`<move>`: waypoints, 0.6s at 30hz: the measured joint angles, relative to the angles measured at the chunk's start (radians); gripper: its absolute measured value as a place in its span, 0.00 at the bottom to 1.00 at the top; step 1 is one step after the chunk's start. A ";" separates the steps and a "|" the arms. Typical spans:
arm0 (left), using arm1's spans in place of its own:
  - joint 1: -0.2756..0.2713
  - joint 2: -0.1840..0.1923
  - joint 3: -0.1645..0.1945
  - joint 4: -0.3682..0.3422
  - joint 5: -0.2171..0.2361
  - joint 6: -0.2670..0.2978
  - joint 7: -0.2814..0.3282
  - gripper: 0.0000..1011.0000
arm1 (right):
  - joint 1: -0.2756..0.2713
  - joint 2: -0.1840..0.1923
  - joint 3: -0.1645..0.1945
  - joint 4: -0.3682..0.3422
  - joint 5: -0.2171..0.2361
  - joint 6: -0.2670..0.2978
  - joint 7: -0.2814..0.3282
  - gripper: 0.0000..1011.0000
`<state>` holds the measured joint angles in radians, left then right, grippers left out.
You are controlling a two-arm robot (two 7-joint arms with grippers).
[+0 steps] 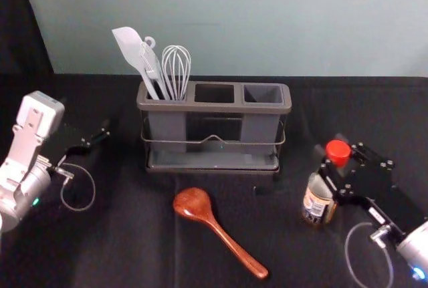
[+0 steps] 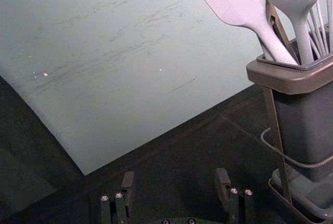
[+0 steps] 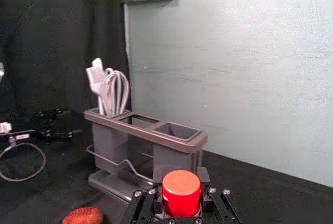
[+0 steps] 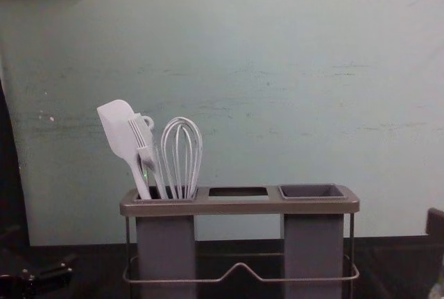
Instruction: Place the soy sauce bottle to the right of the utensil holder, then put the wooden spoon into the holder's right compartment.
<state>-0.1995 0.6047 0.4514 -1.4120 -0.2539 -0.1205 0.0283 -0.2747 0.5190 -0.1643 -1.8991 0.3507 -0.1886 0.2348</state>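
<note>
My right gripper (image 1: 340, 176) is shut on the soy sauce bottle (image 1: 317, 202), just below its red cap, to the right of and nearer than the utensil holder (image 1: 214, 107). In the right wrist view the red cap of the bottle (image 3: 181, 192) stands between the fingertips of my right gripper (image 3: 181, 177). The wooden spoon (image 1: 194, 202) lies in front of the holder, its bowl toward the back left. The holder's right compartment (image 4: 312, 191) holds nothing visible. My left gripper (image 1: 100, 135) is parked left of the holder; in its wrist view the left gripper (image 2: 175, 180) is open.
A white spatula (image 4: 118, 129), a brush (image 4: 143, 139) and a whisk (image 4: 182, 153) stand in the holder's left compartment. The pale wall (image 1: 267, 21) rises behind the black tabletop (image 1: 120, 234).
</note>
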 joint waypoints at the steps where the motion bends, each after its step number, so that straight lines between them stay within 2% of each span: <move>1: 0.000 0.000 0.000 0.000 0.000 0.000 0.000 0.99 | 0.001 -0.001 0.005 0.005 0.006 -0.002 0.004 0.38; 8: 0.000 0.000 0.000 0.000 0.000 0.000 0.000 0.99 | 0.047 -0.019 0.030 0.053 0.031 0.004 0.033 0.38; 18: 0.000 0.000 0.000 0.000 0.000 0.000 0.000 0.99 | 0.146 -0.052 0.029 0.130 0.028 0.034 0.066 0.38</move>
<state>-0.1995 0.6047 0.4513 -1.4120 -0.2539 -0.1205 0.0283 -0.1290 0.4674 -0.1348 -1.7690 0.3788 -0.1550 0.3004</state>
